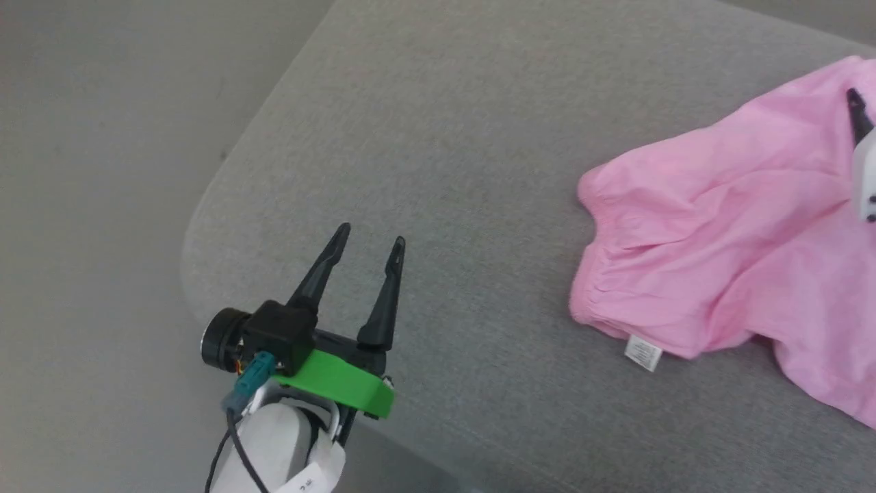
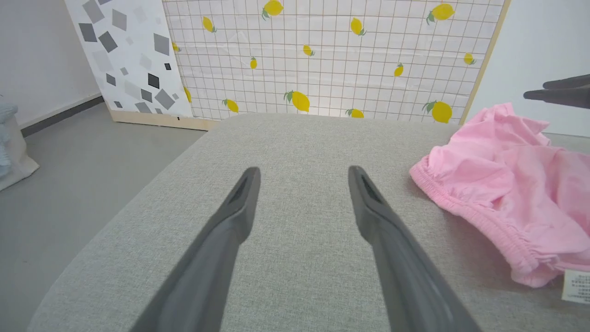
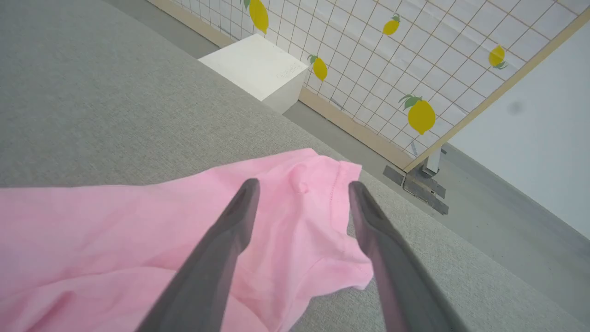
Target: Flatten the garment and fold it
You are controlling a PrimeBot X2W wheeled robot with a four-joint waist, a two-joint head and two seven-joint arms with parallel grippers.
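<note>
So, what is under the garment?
The grey cushion lies under the garment. Whether anything else is beneath its folds cannot be seen, because the cloth covers that area.

Broad grey woven fabric cushion (image 1: 479,137) with a rounded corner at left, plain grey floor (image 1: 89,171) beyond that edge. At lower left, over the corner, left gripper (image 1: 371,236) with two long dark fingers spread apart, tips pointing up; bright green plastic bracket (image 1: 339,383) behind the fingers, pale rounded forearm (image 1: 267,445) below. At right, well apart from it, light pink thin cotton garment (image 1: 739,226) lying rumpled on the cushion, gathered elastic band (image 1: 594,274) facing left, small white rectangular label (image 1: 643,354) at the band's lower end, flat on the cushion. At the right edge, right gripper (image 1: 859,116): one dark finger and a white housing above the pink cloth; contact impossible to judge.
</note>
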